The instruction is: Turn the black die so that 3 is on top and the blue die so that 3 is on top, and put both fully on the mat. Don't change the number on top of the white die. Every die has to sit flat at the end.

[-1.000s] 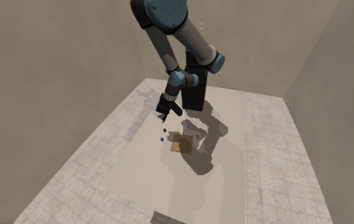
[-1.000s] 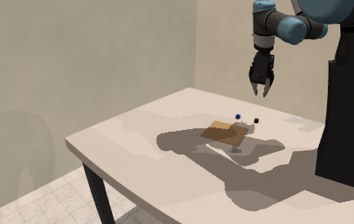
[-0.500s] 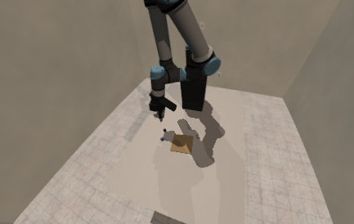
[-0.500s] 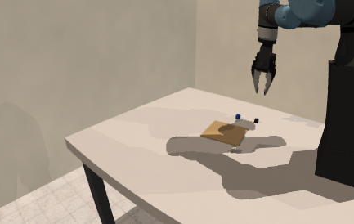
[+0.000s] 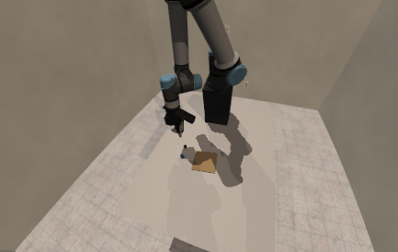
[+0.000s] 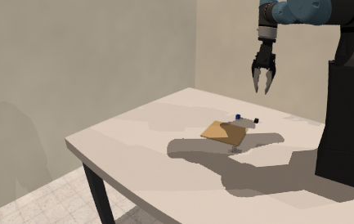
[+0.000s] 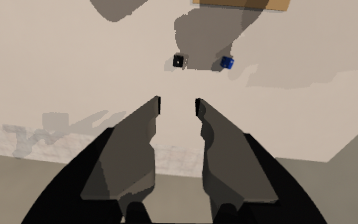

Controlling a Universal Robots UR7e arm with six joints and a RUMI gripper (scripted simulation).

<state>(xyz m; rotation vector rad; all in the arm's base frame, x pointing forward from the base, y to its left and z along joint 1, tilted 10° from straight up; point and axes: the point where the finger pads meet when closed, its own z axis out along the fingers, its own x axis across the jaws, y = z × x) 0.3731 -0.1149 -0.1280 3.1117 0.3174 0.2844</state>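
Dice [image 7: 178, 61] [image 7: 226, 62] — beyond the end effector's [image 5: 180, 133] [image 6: 262, 92] [image 7: 178, 106] fingertips, both off the mat [image 5: 204, 162] [image 6: 224, 133] [image 7: 241, 4].

In the middle of the exterior view, the mat [image 5: 204, 162] [image 6: 224, 133] [image 7: 241, 4] looks smooth and matt, like thin wood or card. The table [image 5: 251, 202] [image 6: 141, 172] [image 7: 306, 110] around it has a smooth, dull top, like painted board. At lower left, the floor [image 5: 315, 184] [image 6: 39, 200] looks like matt, mottled stone tile. The walls [image 5: 67, 69] [image 6: 80, 49] resemble faintly blotchy plaster. At upper right, the arm's blue caps [image 5: 236, 74] [image 6: 310, 10] look like plastic with a slight sheen. In the wrist view's lower half, the gripper's fingers look like dull, smooth metal or plastic. Near the top, the black die [image 7: 178, 61] and blue die [image 7: 226, 62] look like smooth plastic.
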